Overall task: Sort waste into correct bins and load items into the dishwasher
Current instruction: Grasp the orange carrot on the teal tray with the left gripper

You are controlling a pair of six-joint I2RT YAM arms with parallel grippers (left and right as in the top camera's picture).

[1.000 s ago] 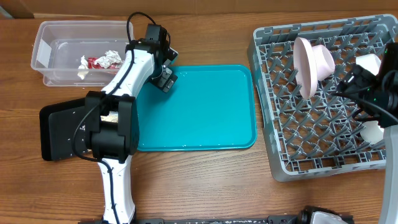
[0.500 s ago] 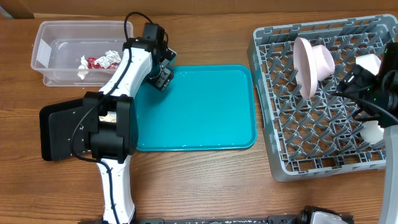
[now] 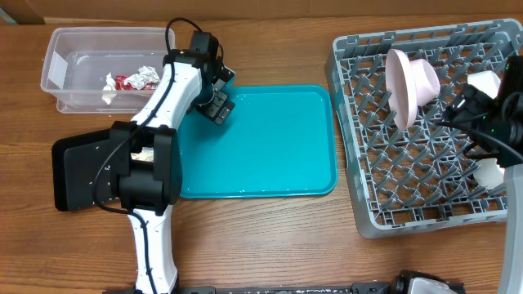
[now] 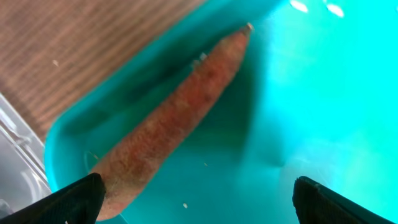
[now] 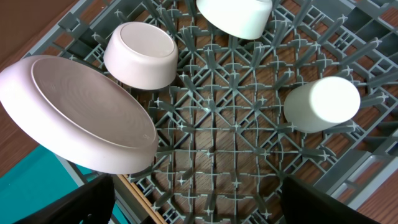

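Observation:
A small orange carrot [image 4: 168,118] lies in the back left corner of the teal serving tray [image 3: 270,147]. My left gripper [image 4: 199,199] is open just above it, with the carrot's thick end by the left finger; the gripper hides it in the overhead view [image 3: 216,104]. My right gripper [image 5: 205,214] is open and empty over the grey dish rack [image 3: 409,188]. The rack holds a pale pink plate [image 5: 81,118] on edge, two white bowls [image 5: 140,56] [image 5: 236,15], a white cup [image 5: 320,106] and a wooden chopstick [image 5: 140,199].
The clear tub [image 3: 61,49] at the back left holds red-and-white wrappers [image 3: 131,80] and white tissue [image 3: 109,88]. The black tray [image 3: 78,175] lies at the left, partly under my left arm, with beige scraps [image 3: 145,153] in it.
My left gripper shifted slightly toward the tub and came back over the tray's corner. The right arm has not moved.

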